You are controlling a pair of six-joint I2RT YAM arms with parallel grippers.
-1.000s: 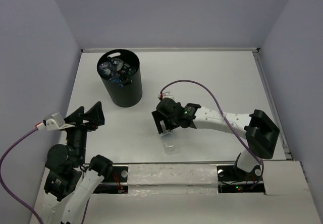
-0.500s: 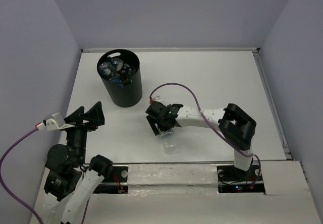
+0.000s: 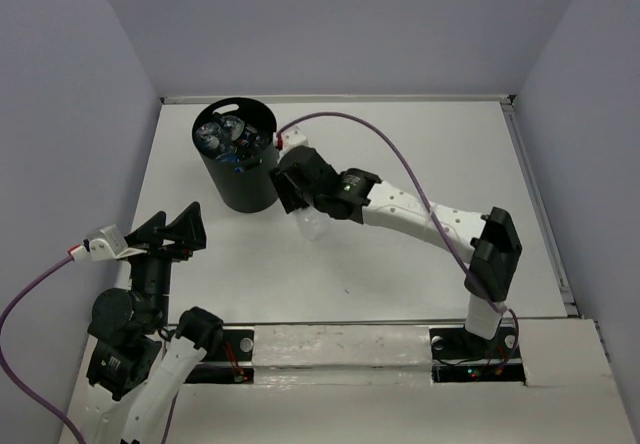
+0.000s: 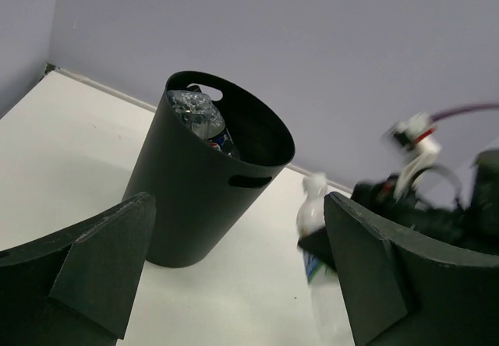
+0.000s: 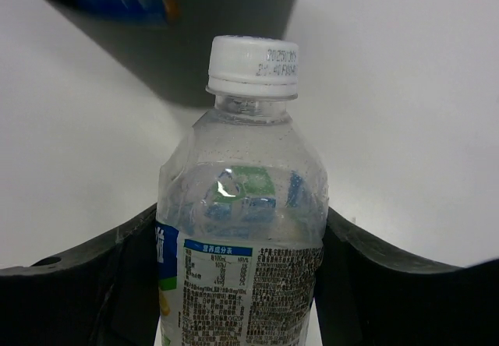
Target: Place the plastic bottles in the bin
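The surface (image 3: 430, 154) is a matte white, rectangular top, boxed in by plain lavender walls (image 3: 350, 24) on three sides. The bin (image 3: 243, 179), a smooth black plastic cylinder with oval cut-outs under its rim, stands near the far-left corner of the surface. Inside it lie crinkled clear bottles (image 3: 224, 136), at least one with a blue label.

The right arm (image 3: 420, 219) reaches across towards the bin, and its jaws are clamped on a clear bottle (image 5: 242, 229) with a ribbed white cap and a blue-and-white printed label. That bottle is held cap up, just beside the bin's right wall. The left arm (image 3: 150, 294) sits near the near-left corner, its dark wedge-shaped fingers (image 4: 101, 260) spread wide apart on nothing.

A second ago this bottle stood on the surface, closer to the middle of the near edge, with the right jaws wide apart around it. The left arm has not moved.
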